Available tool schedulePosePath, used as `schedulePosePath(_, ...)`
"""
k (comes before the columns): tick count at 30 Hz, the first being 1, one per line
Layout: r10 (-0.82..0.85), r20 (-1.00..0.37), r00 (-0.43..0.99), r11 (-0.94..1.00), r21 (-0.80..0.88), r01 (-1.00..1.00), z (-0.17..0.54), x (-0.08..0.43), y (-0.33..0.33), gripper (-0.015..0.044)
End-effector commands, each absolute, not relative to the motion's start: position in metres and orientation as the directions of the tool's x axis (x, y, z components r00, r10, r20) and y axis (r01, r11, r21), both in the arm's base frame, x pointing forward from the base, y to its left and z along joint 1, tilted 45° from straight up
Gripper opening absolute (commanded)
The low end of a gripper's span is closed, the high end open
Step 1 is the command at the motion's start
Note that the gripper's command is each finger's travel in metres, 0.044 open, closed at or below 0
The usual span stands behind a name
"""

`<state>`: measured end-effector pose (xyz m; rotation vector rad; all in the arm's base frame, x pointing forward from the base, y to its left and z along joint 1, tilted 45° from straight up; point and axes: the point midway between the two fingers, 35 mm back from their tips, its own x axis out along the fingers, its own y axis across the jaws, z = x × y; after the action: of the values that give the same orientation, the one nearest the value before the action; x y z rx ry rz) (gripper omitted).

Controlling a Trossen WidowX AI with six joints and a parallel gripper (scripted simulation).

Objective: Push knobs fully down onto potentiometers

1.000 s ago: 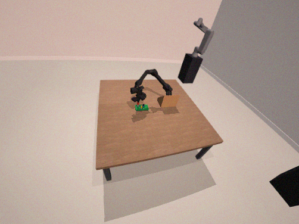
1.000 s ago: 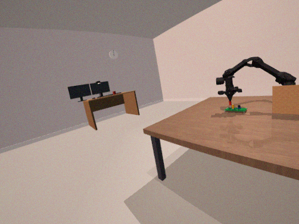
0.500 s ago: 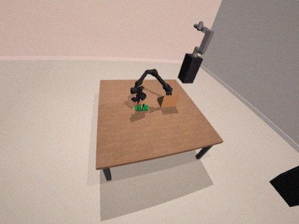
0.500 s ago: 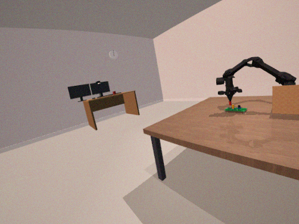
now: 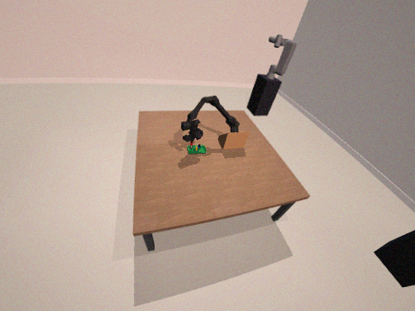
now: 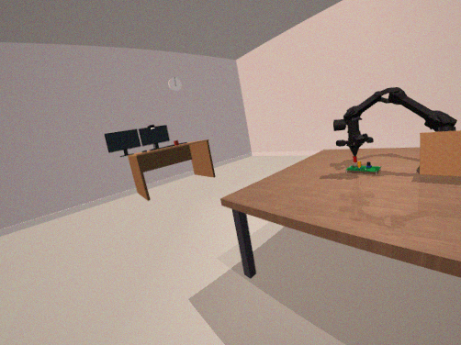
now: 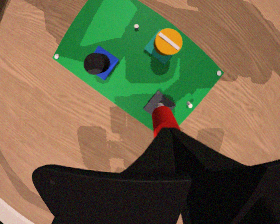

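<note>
A green circuit board [image 5: 202, 150] [image 6: 375, 170] [image 7: 95, 82] stands on short legs. My gripper [image 6: 354, 155] [image 7: 168, 133] is shut, with nothing between its fingers. Its tips are at the top of a red knob [image 6: 354, 159] [image 7: 165, 119], over a dark grey potentiometer [image 7: 154, 101] near a board corner; whether they press on it cannot be told. The red knob stands tall, and a pale bit of shaft shows at its lower end. An orange knob [image 6: 359, 164] [image 7: 170, 39] with a white line sits over a teal potentiometer [image 7: 150, 50]. A black knob [image 6: 368, 163] [image 7: 95, 63] is over a blue potentiometer [image 7: 111, 61].
A brown panel [image 5: 236, 141] [image 6: 441, 155] stands on the table [image 5: 207, 185] [image 6: 331, 201] near the arm's base. Small white pins [image 7: 136, 26] show on the board. A desk [image 6: 200, 160] with two monitors is far behind in the exterior view.
</note>
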<state>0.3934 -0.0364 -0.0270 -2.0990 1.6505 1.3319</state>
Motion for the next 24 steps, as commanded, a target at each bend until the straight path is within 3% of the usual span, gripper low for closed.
schedulePosePath(1,-0.703,-0.711,-0.011,-0.367,0.376,-0.851,-0.0322,0.3949,-0.0450,0.0000)
schedulePosePath(24,-0.703,-0.711,-0.011,-0.367,0.376,-0.851,-0.0392,0.3947,-0.0520,0.0000)
